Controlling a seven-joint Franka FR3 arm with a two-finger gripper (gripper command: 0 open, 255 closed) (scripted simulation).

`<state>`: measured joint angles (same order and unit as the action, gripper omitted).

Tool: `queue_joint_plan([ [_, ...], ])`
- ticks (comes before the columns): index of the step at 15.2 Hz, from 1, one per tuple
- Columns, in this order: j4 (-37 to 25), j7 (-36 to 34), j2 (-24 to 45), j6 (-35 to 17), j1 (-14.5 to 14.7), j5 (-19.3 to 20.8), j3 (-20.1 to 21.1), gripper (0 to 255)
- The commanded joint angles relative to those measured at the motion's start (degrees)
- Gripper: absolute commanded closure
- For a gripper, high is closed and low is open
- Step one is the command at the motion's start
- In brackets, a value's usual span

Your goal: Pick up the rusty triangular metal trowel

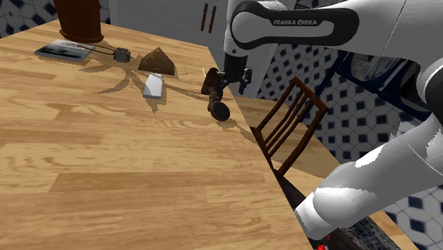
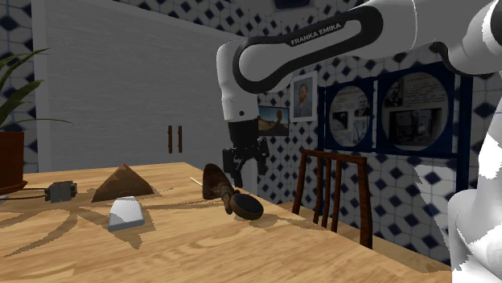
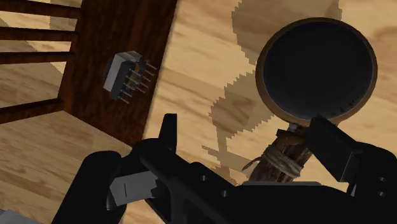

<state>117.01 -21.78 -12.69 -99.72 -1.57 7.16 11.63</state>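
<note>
Shoulder view, left to right: wooden table [image 1: 106,185]. A brown pot [image 1: 79,18] stands at the far left corner, with a flat framed picture [image 1: 64,50] lying just beside it. Next comes a small dark box [image 1: 121,55] with a cord. Then the trowel [image 1: 157,60], brown and triangular, rests on the table near its far edge. Just in front of the trowel lies a pale grey-white lump [image 1: 153,87] (cannot tell what it is). Further right, near the table's right edge, sits a dark round pan [image 1: 221,110] with a rough brown handle [image 1: 211,85]. The gripper [image 1: 226,79] hangs at that handle, well apart from the trowel. A dark wooden chair [image 1: 287,124] stands right of the table edge. The second exterior view gives the same order: box, trowel [image 2: 122,183] and lump on the left, then pan and gripper [image 2: 244,178], with the chair at the right. Behind them are grey cupboard doors [image 2: 121,88] and a blue-and-white tiled wall [image 2: 281,92]. Wrist view: the black fingers [image 3: 331,143] stand apart, and the twine-wrapped handle lies between them. It is close against one finger (touching or not, cannot tell) and clear of the other, so nothing is clasped. The pan's round bowl lies just beyond the fingertips. Off to the other side, a small grey block with thin pins [image 3: 127,75] shows against the chair's dark seat.
</note>
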Motion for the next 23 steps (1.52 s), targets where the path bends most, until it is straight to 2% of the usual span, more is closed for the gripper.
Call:
queue_joint_plan([
  [1, -3.71, -3.04, 3.97, -0.99, -0.26, 1.21, 0.73, 0],
  [5, -12.94, -8.89, 12.08, -1.07, -0.13, 4.16, 1.88, 0],
  [6, -13.32, -9.10, 12.40, -1.05, -0.07, 4.28, 1.87, 0],
  [13, -8.15, -10.20, 12.94, -6.64, -0.11, 4.70, 1.78, 0],
  [15, -8.15, -10.20, 12.93, -6.64, -0.11, 4.70, 1.78, 0],
  [16, -8.15, -10.18, 12.93, -6.65, -0.12, 4.70, 1.77, 255],
  [23, -8.17, -10.17, 12.94, -6.64, -0.12, 4.70, 1.77, 255],
])
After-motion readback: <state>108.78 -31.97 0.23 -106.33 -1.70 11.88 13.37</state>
